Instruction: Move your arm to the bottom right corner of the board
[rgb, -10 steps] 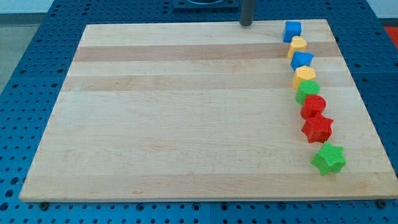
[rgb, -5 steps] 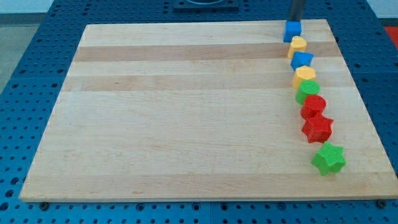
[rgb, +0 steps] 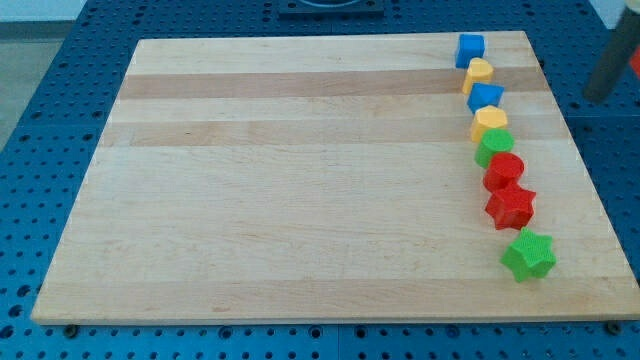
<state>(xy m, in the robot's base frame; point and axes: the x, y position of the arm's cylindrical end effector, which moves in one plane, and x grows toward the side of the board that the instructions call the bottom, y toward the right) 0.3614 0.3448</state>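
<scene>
While the rod hangs blurred off the board's right edge, you see my tip (rgb: 597, 97) over the blue pegged surface, level with the upper blocks. It has no jaws to open or close. Your board (rgb: 300, 180) is pale striped wood; its bottom right corner lies bare, well below the tip. Eight blocks run down the right side: blue cube (rgb: 470, 48), yellow (rgb: 480, 72), blue (rgb: 485, 97), yellow (rgb: 490, 122), green (rgb: 495, 146), red (rgb: 504, 170), red star (rgb: 511, 206), green star (rgb: 528, 254).
</scene>
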